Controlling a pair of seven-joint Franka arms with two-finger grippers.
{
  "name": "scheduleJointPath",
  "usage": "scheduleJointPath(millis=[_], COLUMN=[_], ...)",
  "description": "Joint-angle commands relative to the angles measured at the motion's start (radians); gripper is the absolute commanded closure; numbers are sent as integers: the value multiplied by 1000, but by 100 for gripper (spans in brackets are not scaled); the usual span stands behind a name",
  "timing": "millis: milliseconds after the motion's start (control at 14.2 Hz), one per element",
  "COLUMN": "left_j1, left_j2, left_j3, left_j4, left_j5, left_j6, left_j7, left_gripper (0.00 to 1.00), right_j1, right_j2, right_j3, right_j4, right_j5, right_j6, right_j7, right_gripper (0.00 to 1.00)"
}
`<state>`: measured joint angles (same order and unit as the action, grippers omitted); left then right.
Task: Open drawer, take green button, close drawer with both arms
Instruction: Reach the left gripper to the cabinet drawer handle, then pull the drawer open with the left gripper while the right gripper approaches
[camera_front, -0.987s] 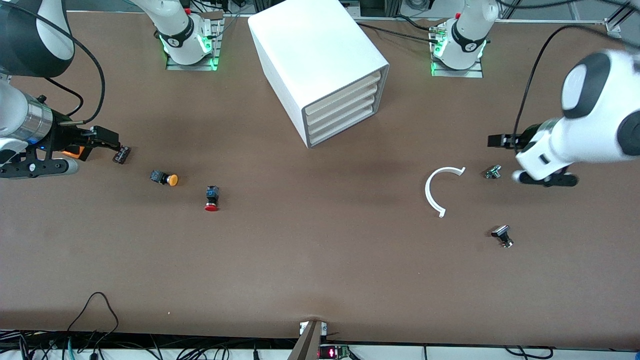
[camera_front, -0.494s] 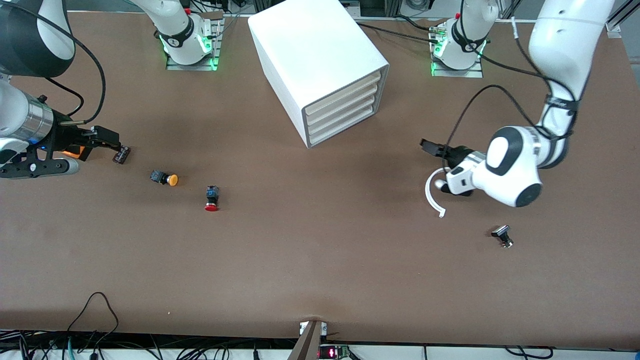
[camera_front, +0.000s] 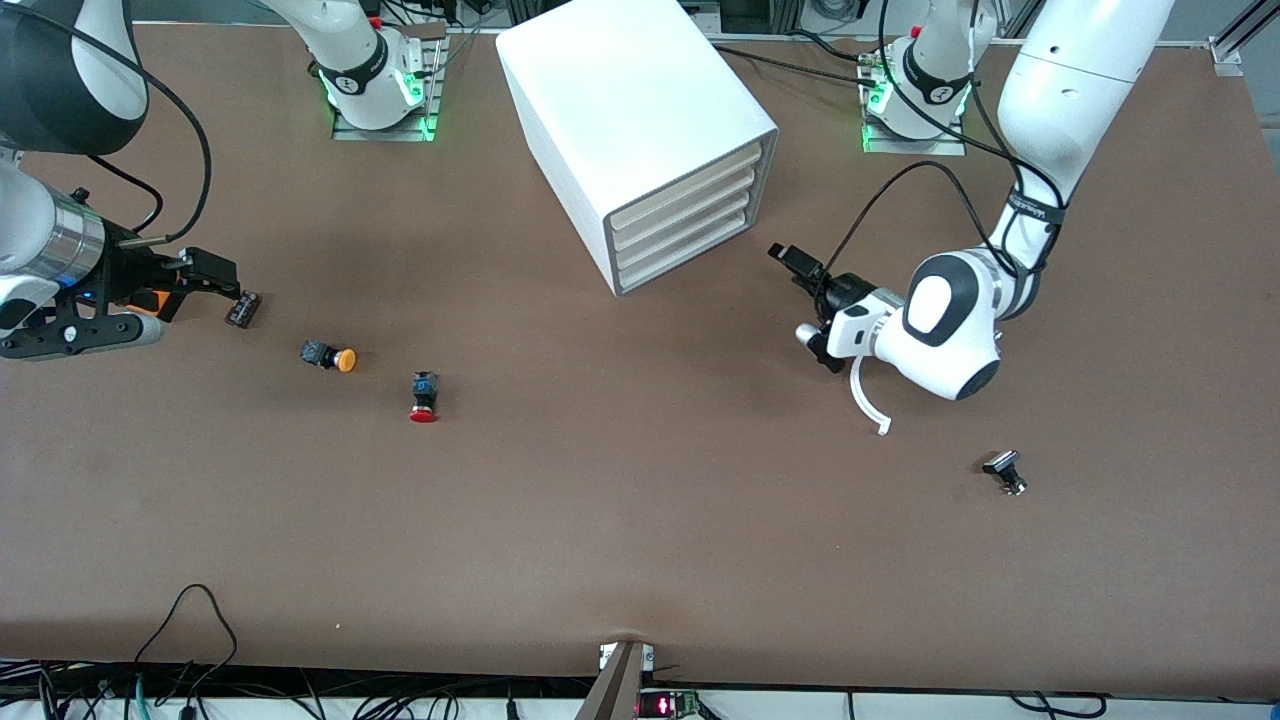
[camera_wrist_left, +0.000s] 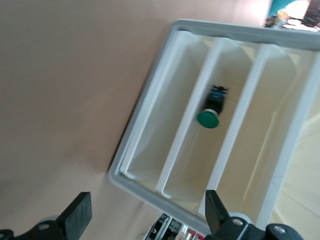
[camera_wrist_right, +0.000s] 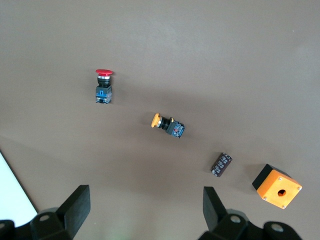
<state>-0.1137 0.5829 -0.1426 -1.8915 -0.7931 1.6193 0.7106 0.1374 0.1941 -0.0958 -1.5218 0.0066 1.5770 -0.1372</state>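
Observation:
The white cabinet stands at the back middle with its four cream drawers pushed in; the drawer is one of the middle two. My left gripper is open and empty, just off the cabinet's front and pointing at it. In the left wrist view its open gripper faces the cabinet front, and the green-capped button shows inside between two cream slats; I cannot tell which middle drawer holds it. My right gripper waits open and empty at the right arm's end of the table, also seen in its wrist view.
An orange-capped button, a red-capped button, a small dark capacitor and an orange box lie near the right gripper. A white C-shaped ring lies under the left arm. A small black-and-silver part lies nearer the camera.
The left arm has swung from its end of the table to the cabinet's front, gripper still open. It now covers a small metal part. The right arm has not moved.

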Motion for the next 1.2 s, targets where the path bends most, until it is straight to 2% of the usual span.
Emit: scheduleJointPath(millis=[0,212,353,423,564,705,1128], left_j1=[-15,-44,-72,-89,-112,-115,-110], left_j2=[25,52,66,67,74,75,63], left_j3=[8,9,8,8,5,-32,-60], left_j4=[-56,-83,-101,-116,-153,-178,-198], left_j5=[-113,-161,-185,-221,-277,-305,-350], left_j6=[4,22,77,88,122,161,159], left_j7=[118,124,159,165,170,170,156], left_gripper=[0,1,15,17,28,38,38], right_j1=[11,56,103,117,136,159,218], right_j2=[13,53,62,74,97,117,145], right_j3=[2,5,5,5,7,10,13], right_j4=[6,6,6,6,6,6,6], right_j5=[-4,9,7,10,30,82,121], right_j6=[9,81,153,181,184,178,201], right_j7=[-27,-13,-9,-7,10,10,-5], right_gripper=[0,0,0,0,0,0,0])
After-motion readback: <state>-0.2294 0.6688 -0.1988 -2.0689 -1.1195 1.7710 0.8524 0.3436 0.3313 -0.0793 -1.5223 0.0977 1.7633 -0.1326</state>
